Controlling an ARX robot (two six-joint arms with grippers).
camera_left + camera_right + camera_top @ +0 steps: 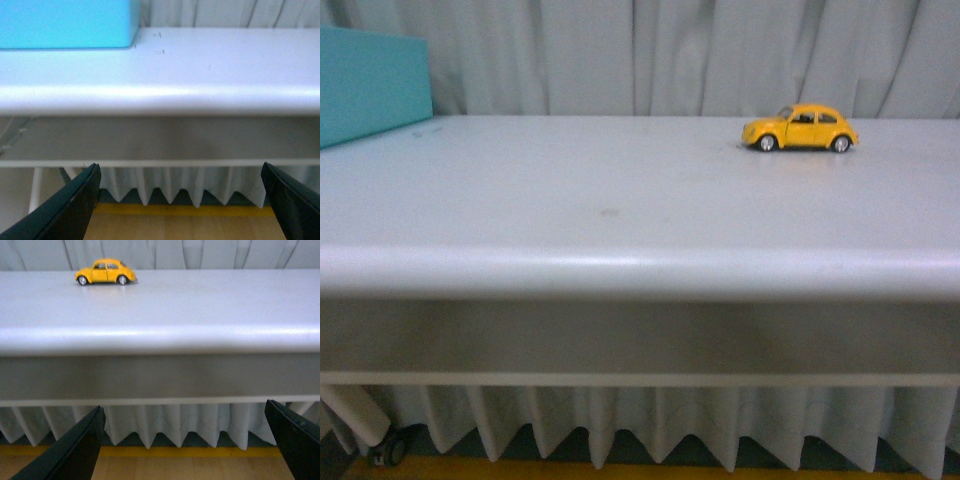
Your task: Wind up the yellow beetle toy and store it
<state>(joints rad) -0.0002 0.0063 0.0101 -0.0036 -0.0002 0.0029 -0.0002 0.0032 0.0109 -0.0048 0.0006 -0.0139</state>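
left gripper (180, 170), right gripper (185, 407): wide open, empty | toy car (105, 272): far beyond right jaws | likely light, hard, rolls; pinch sides

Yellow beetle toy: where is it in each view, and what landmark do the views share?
Front view: the yellow beetle toy stands on the table, far right, close to the curtain.
Left wrist view: not in it; the turquoise bin shows instead.
Right wrist view: the toy stands on the table's far side, in front of the curtain.
Shared landmark: the table's rounded front edge, seen in all three.
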